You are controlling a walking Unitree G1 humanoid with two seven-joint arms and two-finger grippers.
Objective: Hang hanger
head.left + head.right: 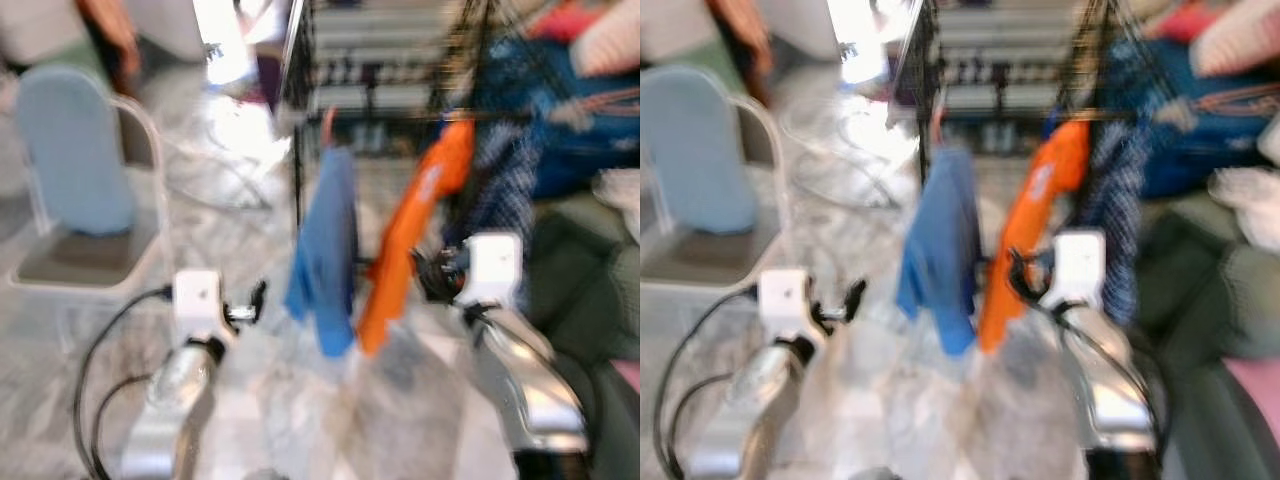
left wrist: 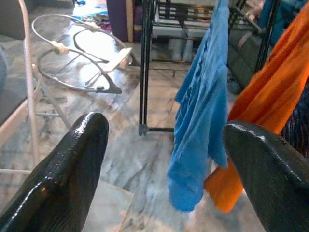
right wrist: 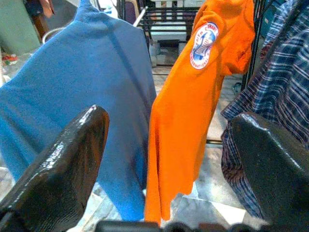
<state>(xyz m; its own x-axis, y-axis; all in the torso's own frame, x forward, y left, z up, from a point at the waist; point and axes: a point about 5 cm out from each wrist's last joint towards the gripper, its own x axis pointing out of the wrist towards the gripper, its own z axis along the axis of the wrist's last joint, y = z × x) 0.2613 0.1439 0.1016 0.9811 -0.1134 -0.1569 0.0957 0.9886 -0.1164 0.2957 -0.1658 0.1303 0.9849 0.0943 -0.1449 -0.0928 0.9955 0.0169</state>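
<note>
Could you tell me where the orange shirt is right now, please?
The orange shirt hangs from the black rack, between the blue shirt on its left and a plaid shirt on its right, ahead of the right pincer.

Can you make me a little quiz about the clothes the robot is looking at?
1. True or false: the orange shirt has a round badge on it.
2. Which garment hangs between the blue shirt and the plaid shirt? A) a white towel B) the orange shirt C) a green jacket
3. Fill in: the fingers of the left gripper and the right gripper are spread ____, holding nothing.

Key: 1 true; 2 B; 3 open
</note>
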